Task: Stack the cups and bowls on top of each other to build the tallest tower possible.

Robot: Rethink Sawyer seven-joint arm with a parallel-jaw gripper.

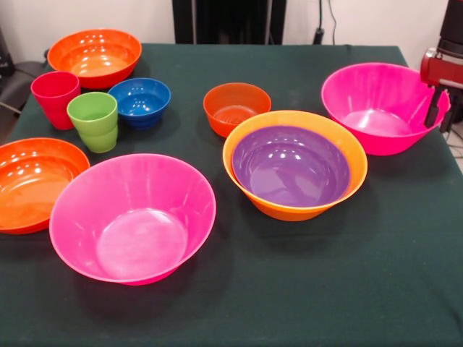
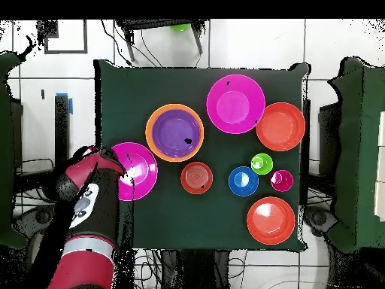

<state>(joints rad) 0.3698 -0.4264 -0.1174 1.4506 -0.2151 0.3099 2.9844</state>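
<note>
Sitting nearest is a hot pink bowl point(image 1: 132, 217), a shallow red-orange bowl point(image 1: 32, 182) lying beside it. Behind, the purple bowl point(image 1: 291, 165) is nesting inside the orange bowl point(image 1: 347, 155). Farther back, the green cup point(image 1: 93, 120), red cup point(image 1: 55, 95), blue bowl point(image 1: 140, 100) and small red-orange bowl point(image 1: 236, 107) are standing apart. The gripper point(image 1: 436, 108) is hanging at the second pink bowl's point(image 1: 376, 101) rim; whether it is pinching cannot be told.
</note>
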